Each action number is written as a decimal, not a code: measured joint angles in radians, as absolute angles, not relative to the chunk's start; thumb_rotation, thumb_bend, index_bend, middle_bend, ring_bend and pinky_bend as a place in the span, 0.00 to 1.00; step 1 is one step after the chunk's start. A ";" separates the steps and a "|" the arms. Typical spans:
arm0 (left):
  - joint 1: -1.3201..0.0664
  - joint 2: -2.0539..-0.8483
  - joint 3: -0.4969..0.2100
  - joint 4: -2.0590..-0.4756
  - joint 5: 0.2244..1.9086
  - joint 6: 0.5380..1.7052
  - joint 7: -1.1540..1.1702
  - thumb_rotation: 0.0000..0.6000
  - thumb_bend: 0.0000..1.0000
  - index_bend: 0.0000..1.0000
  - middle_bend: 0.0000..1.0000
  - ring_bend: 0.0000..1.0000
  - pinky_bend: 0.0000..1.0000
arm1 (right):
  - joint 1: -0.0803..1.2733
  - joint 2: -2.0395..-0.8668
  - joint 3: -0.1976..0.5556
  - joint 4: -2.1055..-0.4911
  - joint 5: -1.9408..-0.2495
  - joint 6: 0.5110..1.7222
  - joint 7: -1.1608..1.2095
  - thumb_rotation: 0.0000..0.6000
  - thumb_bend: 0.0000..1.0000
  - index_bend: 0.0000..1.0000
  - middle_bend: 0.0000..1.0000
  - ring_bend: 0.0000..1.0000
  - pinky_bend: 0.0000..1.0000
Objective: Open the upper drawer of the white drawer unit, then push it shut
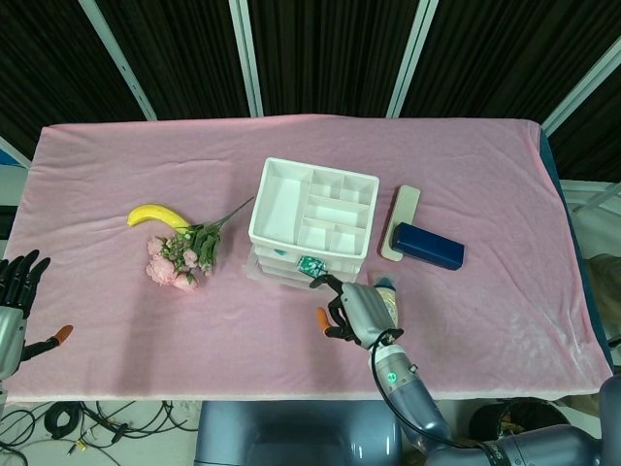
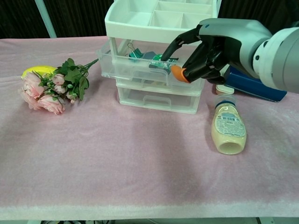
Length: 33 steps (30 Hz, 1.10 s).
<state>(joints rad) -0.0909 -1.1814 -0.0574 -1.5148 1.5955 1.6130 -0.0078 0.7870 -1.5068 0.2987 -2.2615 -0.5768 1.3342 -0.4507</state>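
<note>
The white drawer unit (image 1: 310, 209) (image 2: 159, 18) stands mid-table with a compartment tray on top. Its clear upper drawer (image 2: 135, 67) (image 1: 281, 264) sticks out some way toward me, showing binder clips and a green-labelled item (image 2: 161, 59) inside. My right hand (image 2: 212, 44) (image 1: 354, 311) is at the drawer's right front: one finger hooks over the front wall and the orange-tipped thumb presses the outside, pinching it. My left hand (image 1: 17, 291) hovers off the table's left edge, fingers spread, holding nothing.
A bunch of pink flowers (image 2: 51, 86) (image 1: 182, 254) and a banana (image 1: 155, 214) lie left of the unit. A mayonnaise bottle (image 2: 228, 130) lies on its side front right. A navy box (image 1: 427, 245) and a beige block (image 1: 403, 216) sit to the right.
</note>
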 measured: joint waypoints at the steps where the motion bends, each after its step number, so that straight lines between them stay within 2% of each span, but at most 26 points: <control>1: -0.091 -1.181 -0.057 -1.515 1.595 1.613 -0.008 1.00 0.00 0.00 0.00 0.00 0.00 | 0.785 -1.506 0.292 -2.270 -0.586 1.335 -0.451 1.00 0.47 0.35 0.93 0.93 0.88; 17: -0.090 -1.180 -0.056 -1.519 1.595 1.611 -0.010 1.00 0.00 0.00 0.00 0.00 0.00 | 0.763 -1.488 0.238 -2.339 -0.637 1.335 -0.448 1.00 0.47 0.34 0.93 0.93 0.88; 22: -0.090 -1.180 -0.056 -1.519 1.594 1.612 -0.010 1.00 0.00 0.00 0.00 0.00 0.00 | 0.764 -1.488 0.244 -2.341 -0.653 1.339 -0.445 1.00 0.47 0.29 0.93 0.93 0.88; 33: -0.089 -1.179 -0.057 -1.520 1.593 1.611 -0.012 1.00 0.00 0.00 0.00 0.00 0.00 | 0.769 -1.489 0.267 -2.313 -0.639 1.349 -0.443 1.00 0.46 0.28 0.93 0.93 0.88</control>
<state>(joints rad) -0.0892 -1.1787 -0.0568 -1.5197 1.5930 1.6114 -0.0123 0.7694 -1.4887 0.2668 -2.3125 -0.6391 1.3488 -0.4432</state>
